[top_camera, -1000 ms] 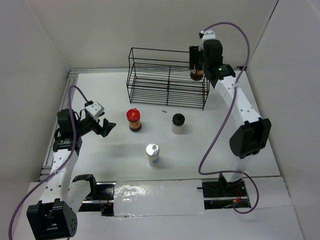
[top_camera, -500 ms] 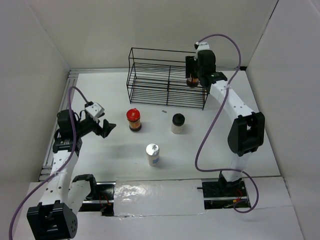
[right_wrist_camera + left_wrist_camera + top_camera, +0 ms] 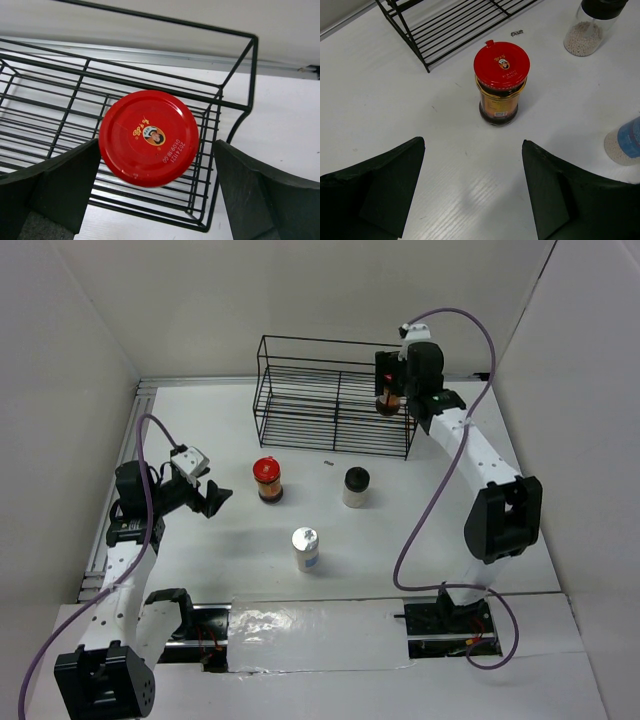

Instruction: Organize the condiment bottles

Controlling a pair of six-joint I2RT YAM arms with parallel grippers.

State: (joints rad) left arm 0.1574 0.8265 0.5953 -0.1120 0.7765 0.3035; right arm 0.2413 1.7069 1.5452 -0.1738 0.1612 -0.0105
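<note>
jar (image 3: pixel 148 137) in rack (image 3: pixel 336 400), 3 btls (image 3: pixel 305 548) in front

The top camera sits high behind the arm bases, looking down over the whole table (image 3: pixel 420 540), with the rack (image 3: pixel 336 408) at the far side. The left wrist camera is low and close, facing forward and down between the left fingers (image 3: pixel 375 190) at a jar (image 3: pixel 501 85) and the rack's near corner. The right wrist camera looks almost straight down, very near, onto a second jar (image 3: pixel 148 137) in the rack's right end. The top view shares both jars and the rack.

White arms (image 3: pixel 470 445), black joints (image 3: pixel 500 520), purple cables (image 3: pixel 425 510); left pincer (image 3: pixel 472 147), right pincer (image 3: pixel 156 146) black.
</note>
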